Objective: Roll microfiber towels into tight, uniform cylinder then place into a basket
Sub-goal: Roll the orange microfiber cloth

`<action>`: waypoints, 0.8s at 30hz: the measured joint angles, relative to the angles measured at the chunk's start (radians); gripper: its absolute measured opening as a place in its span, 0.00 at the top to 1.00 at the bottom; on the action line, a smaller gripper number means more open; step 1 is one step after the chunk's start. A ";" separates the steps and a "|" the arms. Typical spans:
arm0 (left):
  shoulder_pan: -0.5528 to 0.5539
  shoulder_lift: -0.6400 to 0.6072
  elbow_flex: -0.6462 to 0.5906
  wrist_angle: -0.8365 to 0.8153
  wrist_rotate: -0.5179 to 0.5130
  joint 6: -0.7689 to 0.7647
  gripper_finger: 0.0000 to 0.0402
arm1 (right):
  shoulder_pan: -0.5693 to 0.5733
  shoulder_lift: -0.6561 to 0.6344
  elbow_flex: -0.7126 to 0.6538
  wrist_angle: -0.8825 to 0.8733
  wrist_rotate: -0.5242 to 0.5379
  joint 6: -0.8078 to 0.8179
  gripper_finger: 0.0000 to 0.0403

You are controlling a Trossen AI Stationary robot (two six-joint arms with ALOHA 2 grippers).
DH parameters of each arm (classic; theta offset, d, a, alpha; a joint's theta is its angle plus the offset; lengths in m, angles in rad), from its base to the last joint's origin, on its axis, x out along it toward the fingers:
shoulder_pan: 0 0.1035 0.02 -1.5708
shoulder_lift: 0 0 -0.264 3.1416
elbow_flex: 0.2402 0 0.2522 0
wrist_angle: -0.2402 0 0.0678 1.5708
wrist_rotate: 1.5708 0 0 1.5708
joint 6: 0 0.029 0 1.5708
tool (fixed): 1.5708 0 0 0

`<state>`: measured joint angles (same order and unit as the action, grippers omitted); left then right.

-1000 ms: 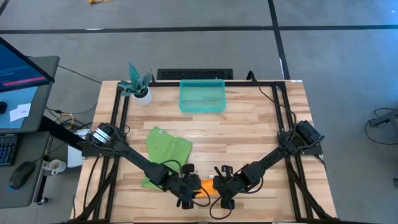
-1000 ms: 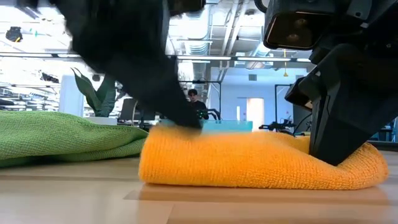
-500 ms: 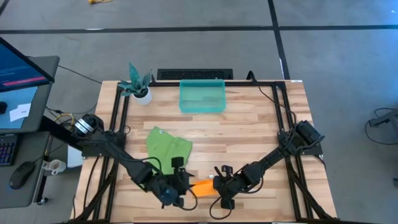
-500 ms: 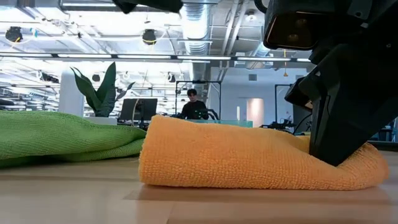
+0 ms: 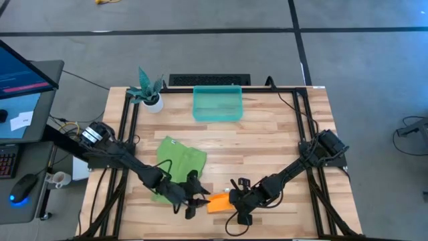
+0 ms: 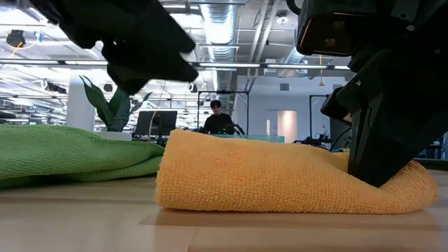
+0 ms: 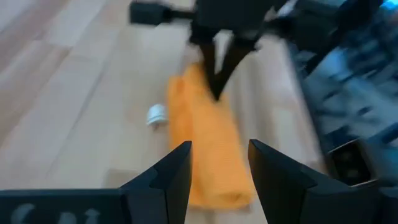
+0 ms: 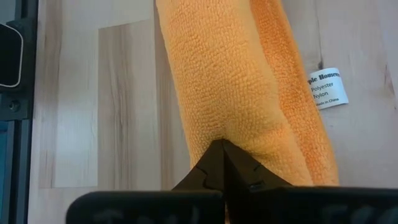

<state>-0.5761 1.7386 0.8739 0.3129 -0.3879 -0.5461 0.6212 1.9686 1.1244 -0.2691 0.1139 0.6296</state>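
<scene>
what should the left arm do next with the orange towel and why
Probably bring the open left tool back down onto the free end of the orange towel. The right tool is shut on only one end, and the roll looks loose, far from the basket.

You're working on a pale wood-plank counter [image 5: 267, 134] standing on a grey floor [image 5: 200, 53] crossed by dark lines. To one side, a desk carries a lit monitor [image 5: 20, 73] and a mouse [image 5: 20, 187]. Looking level across, you see a bright hall: ceiling ducts [image 6: 217, 28], strip lights, and a person [image 6: 218, 119] seated at distant screens.
</scene>
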 joint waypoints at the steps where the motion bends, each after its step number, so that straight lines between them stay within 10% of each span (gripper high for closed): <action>1: 0.005 0.000 -0.027 0.074 0.014 0.009 0.63 | 0.000 0.000 0.000 0.000 0.000 0.000 0.97; 24: 0.029 -0.002 -0.094 0.217 0.025 0.009 0.63 | 0.000 0.000 -0.001 0.005 0.001 0.000 0.96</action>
<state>-0.5468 1.7370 0.7798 0.5297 -0.3631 -0.5373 0.6212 1.9686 1.1236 -0.2646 0.1146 0.6296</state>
